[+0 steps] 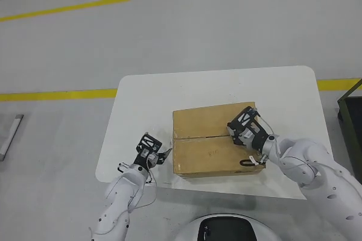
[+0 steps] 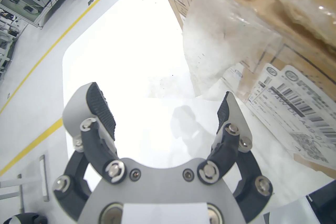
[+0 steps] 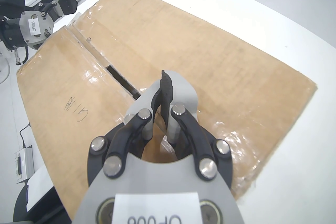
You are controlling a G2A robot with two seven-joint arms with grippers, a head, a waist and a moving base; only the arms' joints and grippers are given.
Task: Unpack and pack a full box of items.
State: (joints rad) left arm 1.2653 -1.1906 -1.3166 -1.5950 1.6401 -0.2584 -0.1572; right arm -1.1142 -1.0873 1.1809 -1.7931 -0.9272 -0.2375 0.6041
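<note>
One cardboard box (image 1: 214, 140) is seen on the white table (image 1: 145, 102), approx. mid-table and a bit toward the robot's right. Its top flaps are shut. A seam (image 1: 214, 137) is seen running lengthwise btwn the two flaps, and in the right wrist view a narrow dark gap (image 3: 122, 79) is shown partway along it. Clear tape (image 2: 223, 33) is stuck over the box top and down its left side wall, crinkled and partly lifted. A white label (image 2: 296, 114) w/ barcodes is stuck low on that same wall. A pen scribble (image 3: 77, 108) is marked on the flap nearer the robot.

The left gripper (image 2: 160, 93) is held over bare table just beside the box's left side wall, apart from it, at approx. the seam's level. Its fingers are spread wide, released, w/ nothing btwn the ribbed black pads (image 2: 101, 107). From the top view it is placed at the box's left edge (image 1: 158, 146).

The right gripper (image 3: 165, 76) is held over the box top, near the right end and close to the seam. Its fingers are pressed together, clenched, w/ nothing seen caught btwn them. Whether the tips are touching the cardboard can't be told. In the top view it is seen over the far flap's right part (image 1: 236, 128).

A yellow floor line (image 1: 48, 95) is seen beyond the table.
</note>
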